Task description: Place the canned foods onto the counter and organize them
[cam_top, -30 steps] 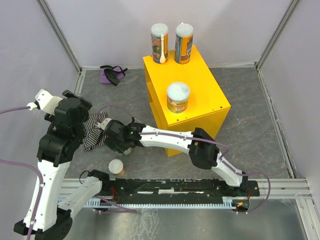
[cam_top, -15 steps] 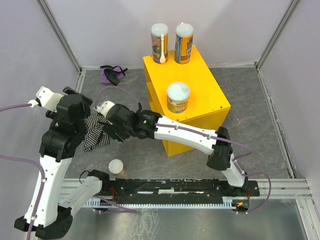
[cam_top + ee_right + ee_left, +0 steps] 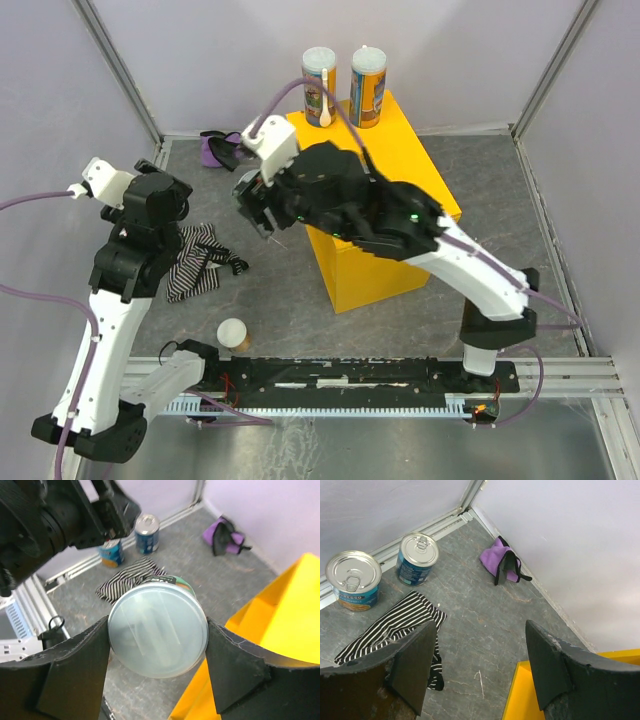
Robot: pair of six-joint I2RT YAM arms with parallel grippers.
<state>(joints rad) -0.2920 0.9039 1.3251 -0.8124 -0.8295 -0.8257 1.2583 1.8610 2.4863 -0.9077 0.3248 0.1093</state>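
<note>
My right gripper (image 3: 157, 635) is shut on a can with a clear pale lid (image 3: 157, 630) and holds it in the air above the floor, beside the left edge of the yellow counter (image 3: 285, 625). From above, the gripper (image 3: 263, 208) hides that can. Two tall colourful tubes (image 3: 319, 85) (image 3: 367, 86) stand at the back of the counter (image 3: 420, 185). A small pale-lidded tub (image 3: 233, 333) stands on the floor near the front rail. Two blue-labelled tins (image 3: 352, 580) (image 3: 417, 559) stand by the left wall. My left gripper (image 3: 480, 670) is open and empty above the floor.
A striped black-and-white cloth (image 3: 195, 262) lies on the floor under my left arm, also in the left wrist view (image 3: 390, 627). A purple cloth (image 3: 225, 148) lies in the back left corner. My right arm crosses over the counter top. Pale walls close in the table.
My right gripper has risen from the floor by the striped cloth with the can and moved back toward the counter's left side; its arm now covers the tub on the counter. My left arm shifted slightly.
</note>
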